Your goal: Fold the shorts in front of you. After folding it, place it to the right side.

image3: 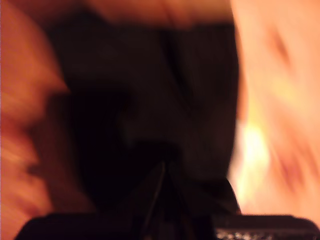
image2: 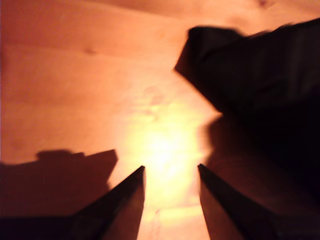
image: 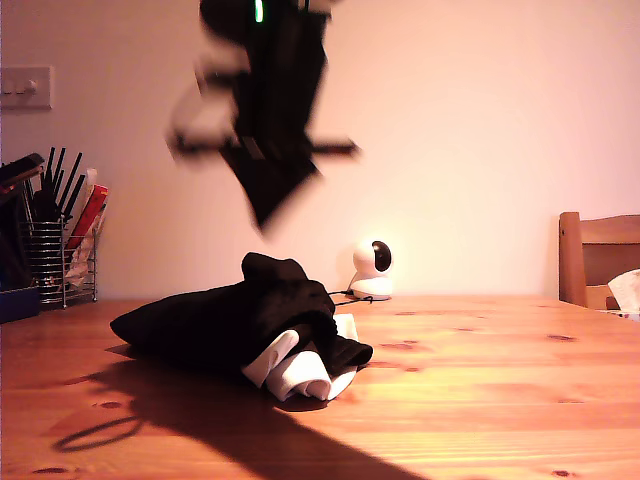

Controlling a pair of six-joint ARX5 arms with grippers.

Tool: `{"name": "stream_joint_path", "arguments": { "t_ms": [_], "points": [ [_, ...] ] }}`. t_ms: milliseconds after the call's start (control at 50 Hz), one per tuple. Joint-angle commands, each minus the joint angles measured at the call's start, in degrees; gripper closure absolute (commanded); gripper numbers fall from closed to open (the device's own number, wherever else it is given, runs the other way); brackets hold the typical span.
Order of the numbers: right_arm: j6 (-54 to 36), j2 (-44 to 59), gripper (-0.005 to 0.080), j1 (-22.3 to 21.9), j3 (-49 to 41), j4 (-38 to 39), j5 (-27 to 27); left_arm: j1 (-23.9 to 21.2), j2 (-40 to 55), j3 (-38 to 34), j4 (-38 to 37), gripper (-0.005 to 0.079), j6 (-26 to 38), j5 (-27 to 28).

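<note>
Exterior view: shorts (image: 225, 320) heaped on wooden counter (image: 480, 390), black, white hem bands rolled at front. First hand (image2: 171, 172) parted, empty, over bare counter beside shorts. Second hand (image3: 164, 167) above black fabric; blurred, spread unreadable.

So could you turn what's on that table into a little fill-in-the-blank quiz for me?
1. The shorts lie bunched on the ____ table.
2. Their rolled hem bands are ____.
3. A small white ____ stands behind the shorts.
4. My first gripper is ____, with nothing between its fingers.

Missing words: wooden; white; camera; open
</note>
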Motion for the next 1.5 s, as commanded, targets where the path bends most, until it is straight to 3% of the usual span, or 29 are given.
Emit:
{"name": "stream_joint_path", "arguments": {
  "t_ms": [0, 260, 460, 720, 920, 1060, 1480],
  "points": [
    [-2.01, -0.46, 0.0763, 0.70, -1.07, 2.73, -1.38, -0.11, 0.76, 0.48, 0.83, 0.0451, 0.24, 0.85],
    [-5.55, -0.48, 0.0763, -1.38, -2.62, 13.75, -7.58, -0.07, 0.76, 0.48, 6.45, 0.0494, 2.64, 5.64],
    [-7.69, -0.46, 0.0763, -3.04, -7.26, 23.76, -14.51, -0.11, 0.76, 0.48, 12.02, 0.0772, 4.70, 12.13],
    [-7.72, 0.22, 0.0763, -4.66, -15.93, 32.28, -22.77, -0.70, 0.76, 0.48, 16.59, 0.0762, 5.95, 18.36],
    [-8.13, 3.02, 0.0763, -4.70, -16.83, 31.32, -24.70, -3.41, 0.76, 0.48, 16.70, 0.0762, 9.46, 20.11],
    [-8.09, 4.24, 0.0763, -4.68, -16.87, 27.32, -23.96, -5.07, 0.76, 0.48, 16.63, 0.0762, 10.78, 20.11],
    [-2.86, 4.90, 0.0764, -4.70, -16.87, 15.06, -8.15, -7.78, 0.76, 0.48, 16.24, 0.0762, 10.78, 20.13]
  ]
}}
